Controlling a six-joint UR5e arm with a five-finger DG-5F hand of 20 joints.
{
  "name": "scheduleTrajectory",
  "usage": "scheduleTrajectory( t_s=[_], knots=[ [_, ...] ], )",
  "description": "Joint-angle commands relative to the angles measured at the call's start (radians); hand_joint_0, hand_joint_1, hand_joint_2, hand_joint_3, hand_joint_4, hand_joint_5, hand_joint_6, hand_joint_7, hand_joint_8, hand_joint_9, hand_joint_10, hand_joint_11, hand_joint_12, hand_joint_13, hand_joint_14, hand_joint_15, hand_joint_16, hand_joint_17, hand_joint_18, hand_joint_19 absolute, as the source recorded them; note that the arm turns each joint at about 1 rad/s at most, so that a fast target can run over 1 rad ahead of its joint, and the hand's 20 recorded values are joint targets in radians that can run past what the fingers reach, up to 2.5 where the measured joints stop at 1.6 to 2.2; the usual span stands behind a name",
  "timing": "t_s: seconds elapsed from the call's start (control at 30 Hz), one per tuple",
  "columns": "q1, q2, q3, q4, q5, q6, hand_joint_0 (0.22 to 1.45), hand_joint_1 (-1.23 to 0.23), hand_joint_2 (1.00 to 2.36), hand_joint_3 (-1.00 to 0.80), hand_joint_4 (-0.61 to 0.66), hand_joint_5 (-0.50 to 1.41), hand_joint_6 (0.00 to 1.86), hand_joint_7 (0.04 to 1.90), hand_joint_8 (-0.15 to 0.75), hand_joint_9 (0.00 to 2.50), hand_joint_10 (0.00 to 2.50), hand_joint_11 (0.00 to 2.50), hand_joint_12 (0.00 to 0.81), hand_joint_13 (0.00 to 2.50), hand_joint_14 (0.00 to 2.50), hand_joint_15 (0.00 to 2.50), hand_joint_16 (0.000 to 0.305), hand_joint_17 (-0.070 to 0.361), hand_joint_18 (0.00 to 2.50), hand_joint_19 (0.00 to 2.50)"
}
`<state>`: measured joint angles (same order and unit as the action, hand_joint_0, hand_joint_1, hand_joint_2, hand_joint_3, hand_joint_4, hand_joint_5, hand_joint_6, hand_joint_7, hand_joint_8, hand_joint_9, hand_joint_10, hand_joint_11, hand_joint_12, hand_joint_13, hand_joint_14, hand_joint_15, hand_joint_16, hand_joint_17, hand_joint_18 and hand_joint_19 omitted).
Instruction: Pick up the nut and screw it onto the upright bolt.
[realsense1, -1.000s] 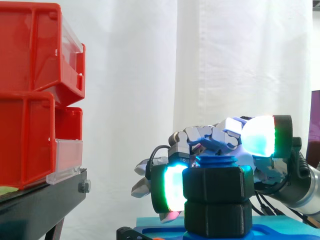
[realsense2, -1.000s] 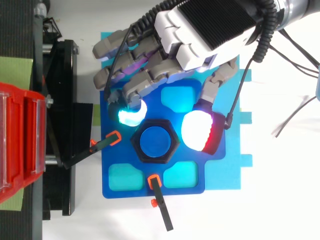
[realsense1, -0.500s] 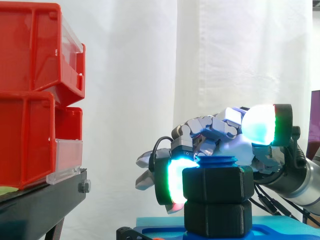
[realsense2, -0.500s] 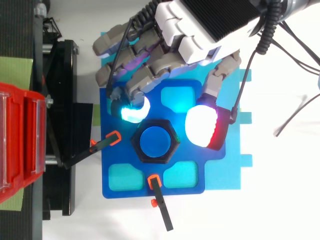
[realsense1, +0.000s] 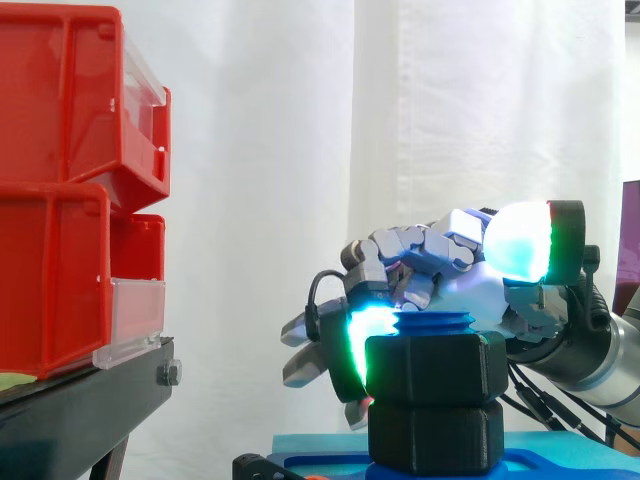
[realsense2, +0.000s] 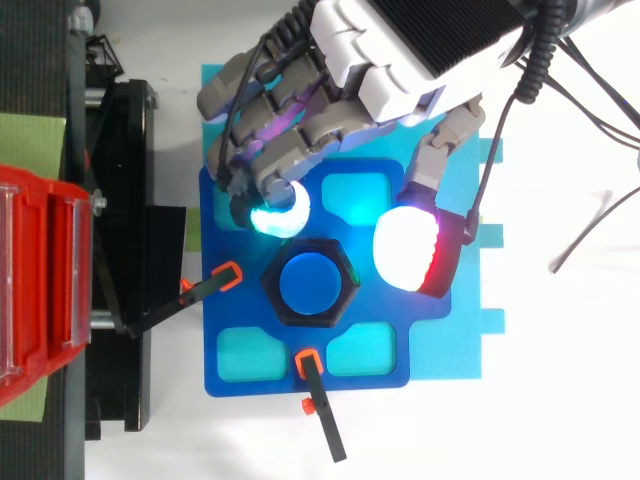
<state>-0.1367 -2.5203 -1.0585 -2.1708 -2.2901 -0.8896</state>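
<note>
A black hex nut (realsense1: 432, 368) sits on the upright blue bolt (realsense2: 310, 283), whose threaded top (realsense1: 432, 324) pokes out just above it. Below the nut is a second black hex piece (realsense1: 435, 435), standing on the blue baseplate (realsense2: 230, 300). My hand (realsense2: 400, 50) hovers over the plate's far side, its fingers loosely bent and spread wider than the nut. A cyan-green fingertip (realsense2: 278, 212) lies close by the nut's upper-left corner. The white-red thumb pad (realsense2: 408, 250) is to the nut's right. Neither pad clearly grips the nut.
Red bins (realsense1: 60, 200) stack on a black stand (realsense2: 120, 250) at the left. Two black clamps with orange tips (realsense2: 215, 280) (realsense2: 318, 400) hold the plate's left and near edges. A cyan mat (realsense2: 460, 340) lies under the plate, which has several cyan pockets.
The hand has shifted slightly toward the top of the top view. Its cyan fingertip rose and moved in closer to the nut's corner. Nut and bolt have not moved.
</note>
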Motion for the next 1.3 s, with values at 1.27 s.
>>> scheduleTrajectory(
  t_s=[1.27],
  knots=[
    [0.068, 0.0, -0.023, -0.012, 0.081, -0.003, 0.46, 0.05, 1.0, -0.5, 0.24, -0.05, 0.5, 1.05, 0.226, 0.66, 0.0, 0.0, 0.324, 0.25, 0.0, 0.0, 0.037, 0.084, 0.0, 0.0]
  ],
)
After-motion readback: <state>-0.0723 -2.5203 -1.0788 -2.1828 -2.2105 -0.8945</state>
